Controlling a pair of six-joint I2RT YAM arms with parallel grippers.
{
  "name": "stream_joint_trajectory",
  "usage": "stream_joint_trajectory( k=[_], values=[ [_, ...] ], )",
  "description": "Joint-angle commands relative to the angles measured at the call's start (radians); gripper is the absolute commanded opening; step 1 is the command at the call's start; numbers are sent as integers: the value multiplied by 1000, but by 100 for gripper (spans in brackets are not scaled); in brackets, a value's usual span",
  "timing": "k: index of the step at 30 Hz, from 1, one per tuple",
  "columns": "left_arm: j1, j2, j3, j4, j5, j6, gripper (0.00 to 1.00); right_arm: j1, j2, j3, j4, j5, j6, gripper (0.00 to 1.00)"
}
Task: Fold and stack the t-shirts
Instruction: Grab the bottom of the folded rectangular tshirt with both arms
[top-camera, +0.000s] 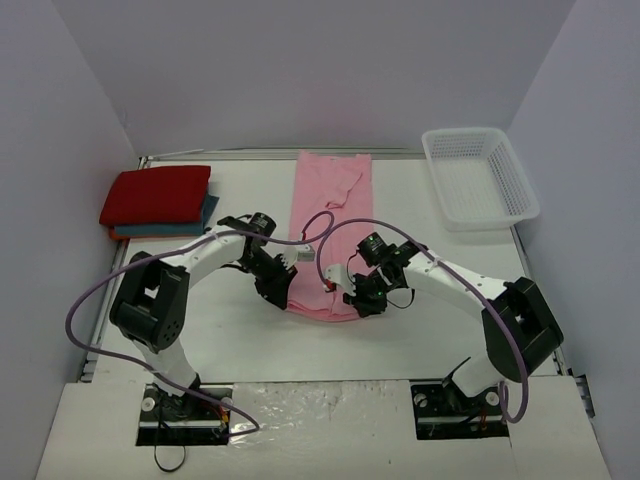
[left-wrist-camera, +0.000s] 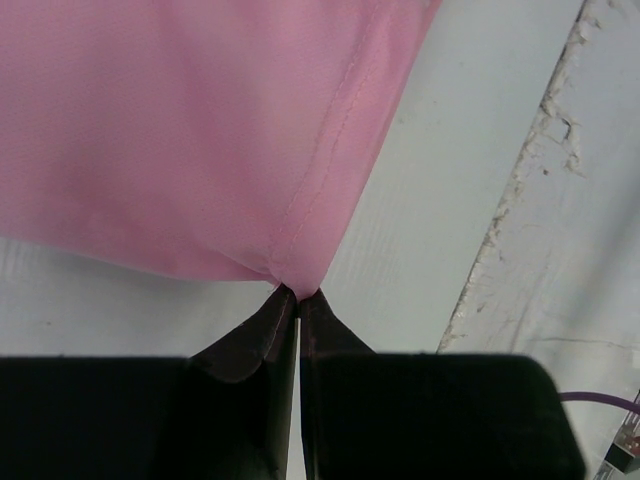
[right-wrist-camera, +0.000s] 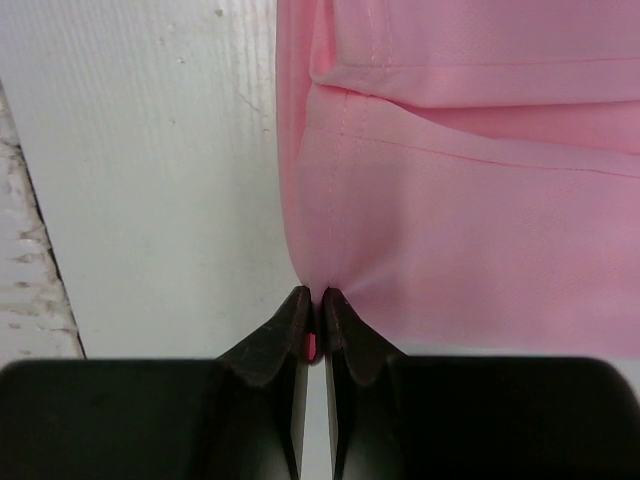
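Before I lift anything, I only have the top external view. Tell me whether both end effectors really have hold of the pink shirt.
Observer: The left wrist view shows the left end effector shut on a corner of the pink shirt, right where a stitched seam ends.
Operator: Now check the right one.
Observer: The right end effector is shut too, with a sliver of pink cloth showing between its fingers.
Operator: Report any extra layers near that grip.
Observer: The right wrist view shows a folded layer with a stitched hem lying across the shirt just beyond the grip.
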Motion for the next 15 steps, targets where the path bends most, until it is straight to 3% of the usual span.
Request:
stream_joint_trajectory(
  k=[1,15],
  values=[
    [-20,-70,16,-107,78,90,2,-7,-47,34,-115,-54,5,6],
    [-35,-173,11,-175,167,153,2,-24,-99,91,-249,-129,-47,0]
  ],
)
